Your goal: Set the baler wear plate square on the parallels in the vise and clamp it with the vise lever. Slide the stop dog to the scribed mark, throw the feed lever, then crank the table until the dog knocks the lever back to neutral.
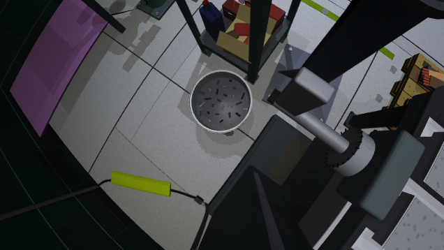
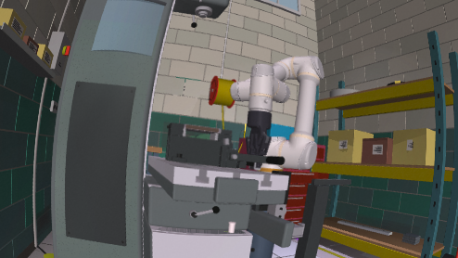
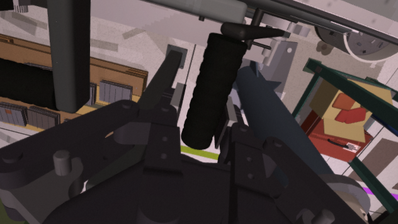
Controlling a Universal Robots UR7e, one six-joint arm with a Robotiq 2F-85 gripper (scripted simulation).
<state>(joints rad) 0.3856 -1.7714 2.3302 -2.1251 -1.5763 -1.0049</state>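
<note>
The black ribbed grip of the vise lever stands between the fingers of my gripper, which is open and holds nothing. In the second side camera my gripper hangs at the right end of the dark vise on the grey mill table. The wear plate is hidden inside the vise from here. The table crank sticks out of the table's front face. The stop dog and feed lever I cannot make out.
The grey machine column fills the left, with a plain spindle head overhead. A chip bin sits on the floor beside a green shelf frame. Yellow shelving with boxes stands to the right.
</note>
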